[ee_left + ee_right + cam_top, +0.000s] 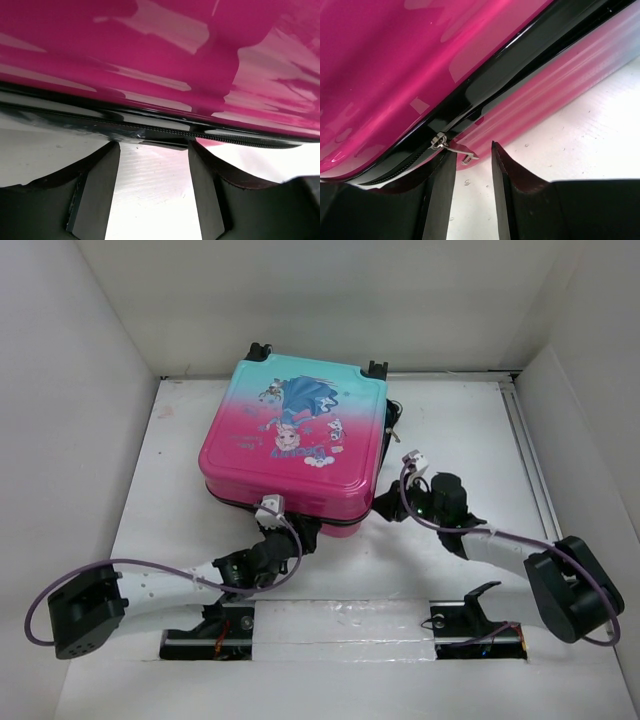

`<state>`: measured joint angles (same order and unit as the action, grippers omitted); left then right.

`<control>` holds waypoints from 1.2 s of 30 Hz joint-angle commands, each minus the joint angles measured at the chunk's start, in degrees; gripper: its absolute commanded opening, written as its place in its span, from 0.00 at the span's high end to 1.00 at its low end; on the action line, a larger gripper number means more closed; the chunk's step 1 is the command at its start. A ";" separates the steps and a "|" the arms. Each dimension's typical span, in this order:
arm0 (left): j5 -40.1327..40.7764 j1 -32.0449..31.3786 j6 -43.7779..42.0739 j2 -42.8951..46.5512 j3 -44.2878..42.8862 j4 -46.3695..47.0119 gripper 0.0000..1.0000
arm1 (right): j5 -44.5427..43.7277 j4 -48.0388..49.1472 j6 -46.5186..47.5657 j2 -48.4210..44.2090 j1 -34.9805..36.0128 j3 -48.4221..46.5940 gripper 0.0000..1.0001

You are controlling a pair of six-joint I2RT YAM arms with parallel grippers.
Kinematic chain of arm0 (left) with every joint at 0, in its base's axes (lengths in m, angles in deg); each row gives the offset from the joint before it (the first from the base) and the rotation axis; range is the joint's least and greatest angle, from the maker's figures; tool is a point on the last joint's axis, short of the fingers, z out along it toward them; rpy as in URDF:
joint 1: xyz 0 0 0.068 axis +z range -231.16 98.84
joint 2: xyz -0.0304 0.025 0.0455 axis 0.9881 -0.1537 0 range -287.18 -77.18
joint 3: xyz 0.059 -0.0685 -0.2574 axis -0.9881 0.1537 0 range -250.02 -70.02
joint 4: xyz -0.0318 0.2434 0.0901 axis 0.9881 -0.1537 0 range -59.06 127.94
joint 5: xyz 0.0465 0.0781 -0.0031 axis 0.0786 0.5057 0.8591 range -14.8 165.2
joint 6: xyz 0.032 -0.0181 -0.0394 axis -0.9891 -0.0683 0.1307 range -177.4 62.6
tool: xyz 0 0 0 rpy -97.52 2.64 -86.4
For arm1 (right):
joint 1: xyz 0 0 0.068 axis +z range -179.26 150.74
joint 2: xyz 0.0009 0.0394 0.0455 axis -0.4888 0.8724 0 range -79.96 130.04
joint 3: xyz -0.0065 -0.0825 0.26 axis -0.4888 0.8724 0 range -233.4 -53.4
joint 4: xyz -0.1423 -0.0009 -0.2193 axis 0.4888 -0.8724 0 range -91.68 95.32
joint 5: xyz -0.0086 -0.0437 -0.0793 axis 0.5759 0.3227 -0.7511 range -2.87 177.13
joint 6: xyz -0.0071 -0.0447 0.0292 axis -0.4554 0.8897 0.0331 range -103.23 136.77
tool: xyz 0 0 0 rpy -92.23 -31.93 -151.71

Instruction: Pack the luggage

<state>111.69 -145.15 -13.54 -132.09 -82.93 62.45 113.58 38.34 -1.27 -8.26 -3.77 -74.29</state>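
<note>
Near the front edge of the white surface (470,440) the two arms reach away from their bases. The left arm (160,585) runs to the luggage's near side. The left jaws stand apart with nothing between them, only bare surface showing in the gap. Their fingertips (112,150) sit just under the black zipper trim (75,117).

The right arm (500,545) bends in to the near right corner. The right jaws are apart too. The zipper slider (438,141) sits just above the left fingertip (447,157), and its metal pull (464,155) hangs in the gap, not clamped.

The luggage (295,430) lies flat and closed in the middle of the surface. Its pink end is near the arms, its turquoise end is far, and the printed shell faces up. Its wheels (260,348) are at the far edge, close to the back wall.
</note>
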 commanded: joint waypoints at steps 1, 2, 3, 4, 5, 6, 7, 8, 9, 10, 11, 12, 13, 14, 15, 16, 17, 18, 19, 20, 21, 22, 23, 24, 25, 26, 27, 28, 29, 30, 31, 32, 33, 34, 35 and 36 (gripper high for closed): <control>-1.86 0.53 -1.93 -1.06 -3.09 6.51 0.47 | 3.51 7.85 2.57 1.50 -0.10 -3.19 0.60; -1.86 0.53 -2.45 -1.85 -3.09 6.51 0.47 | 3.51 8.55 3.27 2.47 -0.10 -3.20 0.61; -1.86 0.53 -2.46 -1.86 -3.79 6.51 0.48 | 4.30 9.86 3.28 3.00 -0.10 -3.20 0.61; -1.86 0.53 -2.46 -2.56 -3.79 6.51 0.48 | 5.00 10.40 3.28 3.01 -0.10 -3.72 0.62; -1.86 0.53 -2.46 -3.09 -4.31 6.51 0.48 | 5.01 10.40 3.89 3.70 -0.10 -3.73 0.64; -1.86 0.53 -2.98 -3.09 -4.32 6.51 0.48 | 5.01 11.27 3.89 3.71 -0.10 -3.73 0.67; -1.86 0.53 -2.99 -3.09 -4.32 6.51 0.48 | 5.53 11.89 3.89 3.71 -0.62 -3.73 0.68; -1.86 0.53 -2.99 -3.61 -4.32 6.51 0.50 | 5.53 11.90 3.89 3.71 -0.62 -3.73 0.71; -1.86 0.53 -2.99 -3.62 -4.32 6.51 0.51 | 6.32 12.51 3.89 3.71 -0.62 -3.73 0.75; -2.47 0.53 -2.99 -3.62 -4.84 6.51 0.51 | 6.33 12.51 3.89 3.71 -0.62 -3.73 0.77; -2.48 0.53 -2.99 -4.14 -4.85 6.51 0.51 | 6.85 12.51 3.89 3.71 -0.62 -3.73 0.78; -2.48 0.53 -2.99 -4.15 -4.85 6.51 0.51 | 6.85 12.51 3.89 3.19 -0.62 -3.73 0.81; -2.48 0.53 -2.99 -4.15 -4.85 7.12 0.51 | 6.85 12.51 3.28 2.05 -0.62 -3.20 0.84; -2.48 0.53 -2.99 -4.84 -5.37 7.13 0.51 | 6.85 12.51 3.28 1.26 -0.01 -3.20 0.87; -3.00 0.53 -3.51 -4.85 -5.37 7.13 0.51 | 6.85 12.51 3.28 -0.58 -0.01 -2.68 0.91; -3.00 0.53 -3.51 -5.46 -5.37 7.13 0.51 | 6.85 12.51 3.28 -1.47 0.51 -2.15 0.94; -3.00 0.53 -3.51 -5.47 -5.98 7.13 0.52 | 6.07 11.21 3.28 -2.35 0.52 -2.14 0.96; -3.00 0.53 -4.04 -5.47 -5.99 7.13 0.52 | 6.06 10.50 3.28 -3.14 1.04 -2.14 0.99; -3.53 0.53 -4.04 -5.99 -5.99 7.74 0.52 | 5.54 10.49 3.28 -3.93 1.05 -1.62 1.00; -3.53 0.53 -4.04 -5.99 -6.51 8.44 0.52 | 4.84 9.53 2.58 -5.42 1.57 -1.62 1.00; -3.53 0.53 -4.65 -5.99 -6.52 8.45 0.52 | 3.27 7.17 2.57 -6.22 2.36 -1.62 1.00; -3.53 0.53 -4.66 -6.60 -6.52 9.14 0.52 | 2.38 5.85 2.57 -7.01 2.97 -1.62 1.00; -3.53 0.53 -4.66 -6.61 -7.04 9.67 0.52 | 1.15 4.27 2.05 -8.67 3.50 -1.62 1.00; -3.53 0.53 -5.35 -7.48 -7.04 10.37 0.52 | -0.25 0.07 2.05 -9.47 4.29 -1.62 1.00; -3.53 0.53 -5.36 -8.36 -7.57 10.38 0.52 | -3.22 -1.88 2.05 -10.35 6.04 -1.09 1.00; -3.53 0.53 -5.88 -8.89 -8.09 11.51 0.52 | -5.34 -3.47 1.35 -11.22 6.93 -0.48 1.00; -3.53 0.53 -5.89 -9.42 -8.10 12.31 0.52 | -7.37 -5.14 -0.31 -12.71 7.81 -0.47 1.00; -3.01 0.53 -6.50 -10.03 -8.88 12.92 0.52 | -10.00 -8.02 -0.94 -13.34 9.47 0.14 1.00; -3.00 0.53 -7.02 -11.60 -9.41 12.93 0.52 | -11.50 -9.97 -1.72 -13.86 10.44 0.14 1.00; -2.22 0.53 -7.03 -12.40 -10.11 13.54 0.52 | -12.82 -11.81 -2.34 -14.39 11.41 0.14 1.00; -2.21 0.53 -7.55 -13.28 -10.73 14.07 0.52 | -13.62 -15.23 -3.13 -14.92 12.55 0.14 1.00; -2.21 0.53 -8.17 -14.16 -11.87 14.68 0.52 | -15.28 -17.00 -3.66 -14.92 14.91 -0.47 1.00; -1.52 0.53 -8.17 -15.82 -12.57 14.69 0.52 | -16.08 -18.50 -4.45 -14.92 16.15 -1.08 1.00; -1.51 0.53 -8.78 -16.53 -13.28 15.30 0.52 | -16.78 -19.82 -6.02 -14.92 17.56 -1.09 1.00; -0.90 0.53 -8.79 -17.24 -14.59 15.30 0.52 | -18.01 -21.75 -6.91 -14.92 20.70 -1.09 1.00; -0.89 1.31 -9.40 -18.29 -15.21 15.82 0.52 | -18.80 -22.81 -7.88 -14.92 22.30 -1.61 1.00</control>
<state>107.78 -145.54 -19.75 -149.45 -92.11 67.61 94.15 20.63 -4.77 -22.27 12.71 -73.87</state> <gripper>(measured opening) 0.485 0.140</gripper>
